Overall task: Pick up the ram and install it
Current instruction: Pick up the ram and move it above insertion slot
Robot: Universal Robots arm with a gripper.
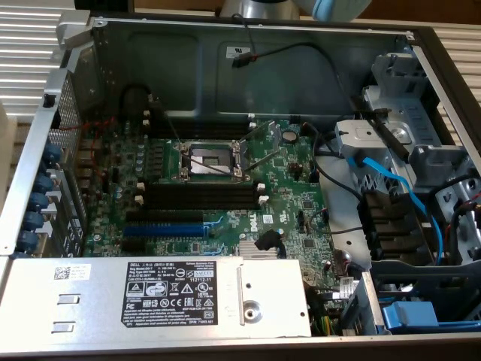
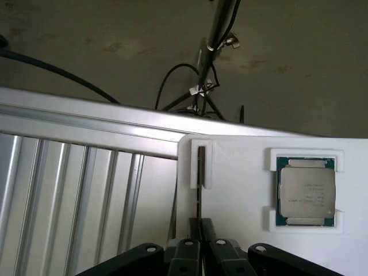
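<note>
Fingers (image 2: 187, 250) of the gripper (image 2: 199, 230) are drawn together on the ram (image 2: 201, 167), pinching its thin edge between them as far as we can judge from the wrist view. The ram stands on edge in a narrow slot of a white holder (image 2: 241, 190), its far end seated in the slot's raised frame. Just beside it on the same holder, a CPU (image 2: 306, 192) lies flat in its own recess. Next to the holder we see ribbed metal panels (image 2: 69, 195), and beyond them a bare floor (image 2: 103, 46) with a stand (image 2: 214, 40) and cables.

In the exterior view we look down into an open case (image 1: 225, 53). On its motherboard (image 1: 293, 188) the black memory slots (image 1: 201, 197) sit between the socket (image 1: 210, 159) and the blue slot (image 1: 164, 229). A power supply (image 1: 98, 301) with a black label lies along the near edge.
</note>
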